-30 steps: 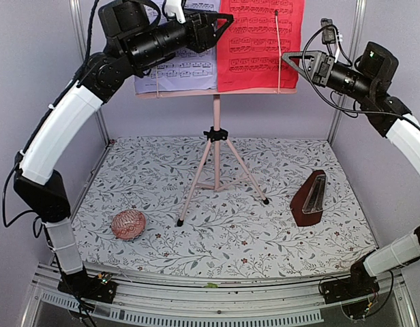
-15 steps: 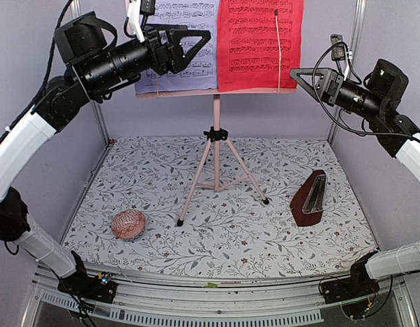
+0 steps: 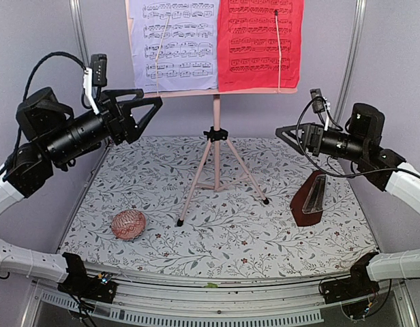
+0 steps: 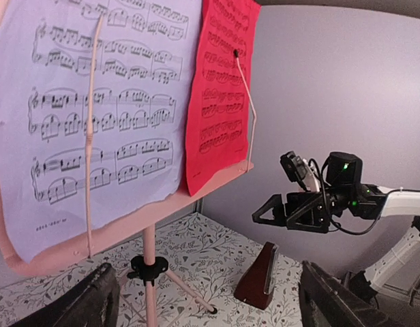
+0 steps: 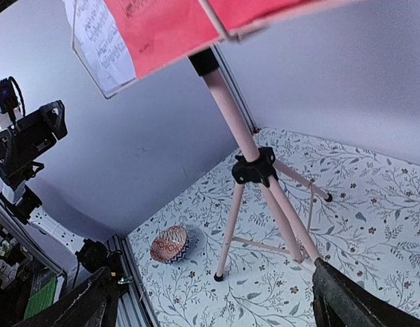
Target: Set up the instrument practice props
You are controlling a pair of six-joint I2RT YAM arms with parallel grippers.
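Observation:
The pink tripod music stand rises at the back middle of the mat. On its desk stand a lavender sheet-music page and, to its right, a red one, each behind a thin pink retaining arm. The dark red-brown pyramid metronome stands upright on the mat at the right. My left gripper hangs open and empty left of the stand, below the desk. My right gripper is open and empty just above the metronome. The left wrist view shows both pages, the metronome and the right gripper.
A red-patterned bowl lies tipped on the floral mat at the front left, also in the right wrist view as the bowl. Metal frame posts flank the lavender back wall. A rail runs along the near edge.
Both arms have dropped down from the stand's desk, the left one also outward, and both sets of jaws have spread wider. The two pages stay on the stand.

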